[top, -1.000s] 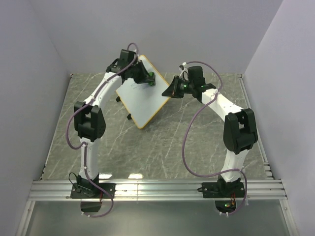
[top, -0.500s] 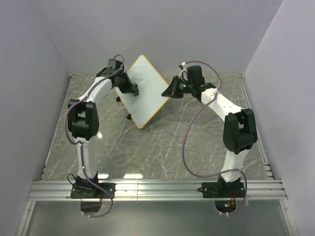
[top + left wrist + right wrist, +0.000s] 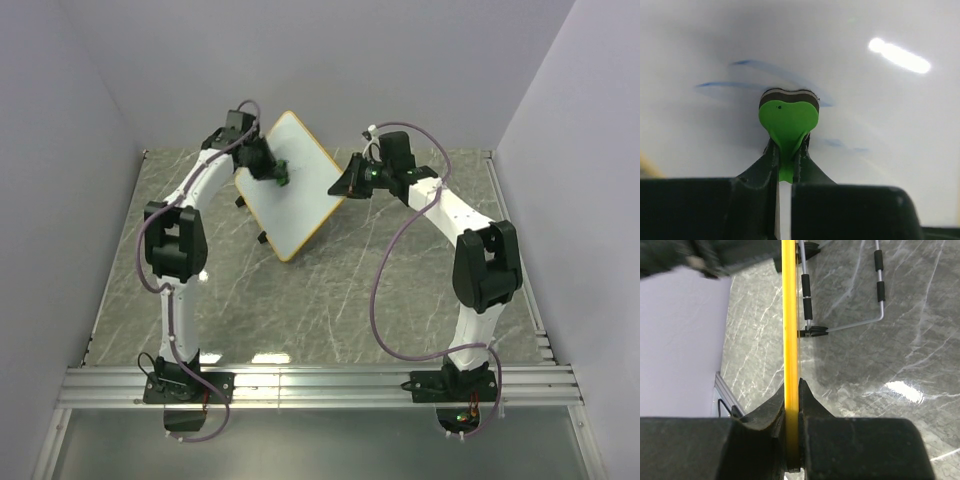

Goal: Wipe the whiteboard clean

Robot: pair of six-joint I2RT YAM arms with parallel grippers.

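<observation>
The whiteboard (image 3: 300, 195) stands tilted above the marble table, white with an orange-tan frame. My right gripper (image 3: 345, 185) is shut on its right edge; the right wrist view shows the frame (image 3: 790, 315) edge-on between my jaws, with its wire stand and black feet (image 3: 805, 287) behind. My left gripper (image 3: 275, 172) is shut on the green eraser (image 3: 788, 122), which presses its dark felt face against the board surface (image 3: 890, 130). Faint blue marks (image 3: 742, 63) remain around the eraser.
The marble table (image 3: 330, 290) spreads below the board. Lavender walls close in at the back and both sides. An aluminium rail (image 3: 320, 385) carries both arm bases at the near edge.
My left gripper swept the eraser left and down across the board, then came back a little to the right. The right gripper and the board stayed still.
</observation>
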